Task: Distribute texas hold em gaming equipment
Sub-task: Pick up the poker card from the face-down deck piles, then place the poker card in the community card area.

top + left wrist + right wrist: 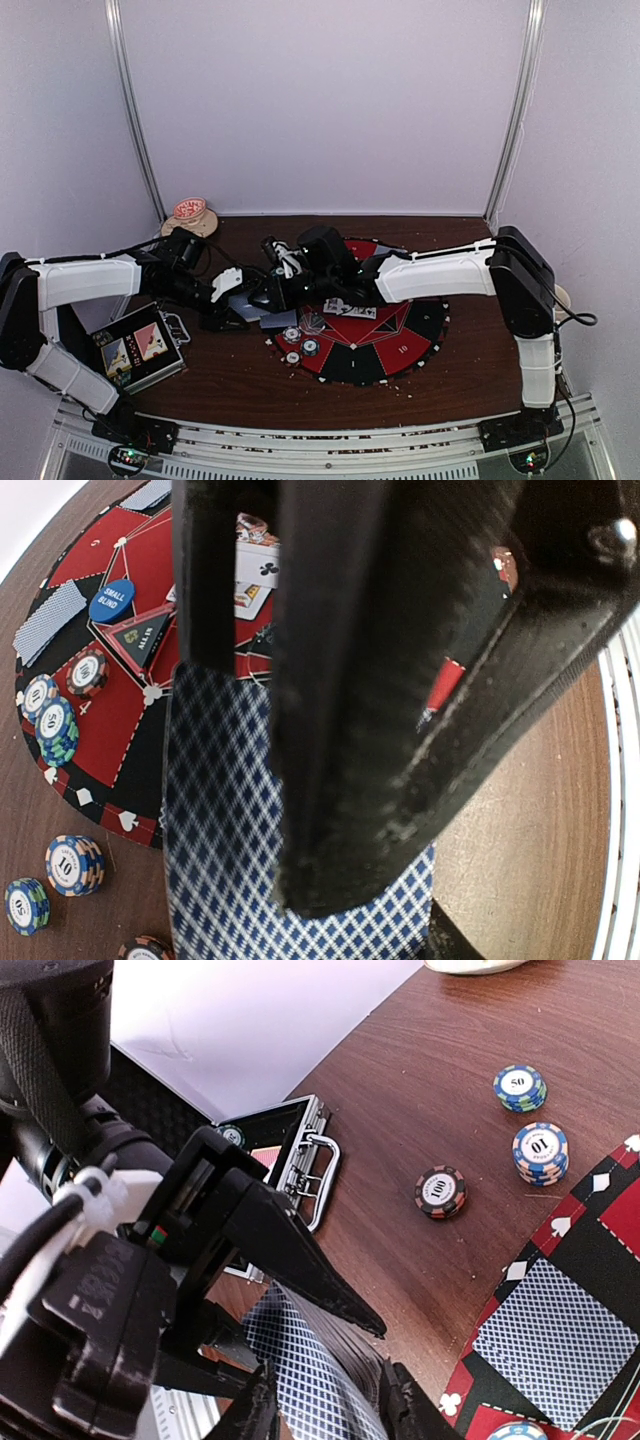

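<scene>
A deck of blue-checked playing cards [215, 810] hangs between both grippers, left of the round red-and-black mat [400, 345]. My left gripper [390, 920] is shut on it, one finger above and one below. My right gripper [330, 1415] is closing on the same deck [320, 1380]. Face-down cards [555, 1345] and face-up cards [255, 575] lie on the mat, with a blue small-blind button [111, 600] and chip stacks [57, 725]. Three chip stacks [441, 1191] stand on the bare wood.
The open metal case [140, 345] with card pictures lies at the front left, close behind my left arm. A beige mug [190, 212] stands at the back left corner. White walls close off the back and sides.
</scene>
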Action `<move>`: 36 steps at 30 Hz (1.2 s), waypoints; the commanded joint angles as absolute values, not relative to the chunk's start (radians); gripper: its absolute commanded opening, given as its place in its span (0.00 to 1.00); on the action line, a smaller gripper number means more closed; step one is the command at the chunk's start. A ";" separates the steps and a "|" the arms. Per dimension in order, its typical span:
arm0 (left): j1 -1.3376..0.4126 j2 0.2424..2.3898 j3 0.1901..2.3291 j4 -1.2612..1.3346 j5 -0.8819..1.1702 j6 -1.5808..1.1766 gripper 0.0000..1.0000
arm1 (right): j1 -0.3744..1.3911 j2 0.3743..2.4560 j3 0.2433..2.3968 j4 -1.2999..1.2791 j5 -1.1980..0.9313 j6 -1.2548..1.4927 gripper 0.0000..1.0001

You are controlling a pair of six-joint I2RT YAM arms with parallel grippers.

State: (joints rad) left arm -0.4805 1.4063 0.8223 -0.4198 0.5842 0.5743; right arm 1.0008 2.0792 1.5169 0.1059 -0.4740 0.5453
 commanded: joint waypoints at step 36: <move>-0.479 1.403 0.822 -0.393 0.606 0.578 0.45 | 0.947 1.689 0.969 0.463 -0.192 0.722 0.00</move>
State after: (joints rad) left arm -0.4805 1.4067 0.8223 -0.4191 0.5846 0.5743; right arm 0.9493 1.7790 1.0962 0.2832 -0.3889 0.5922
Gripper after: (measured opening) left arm 0.457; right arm 0.010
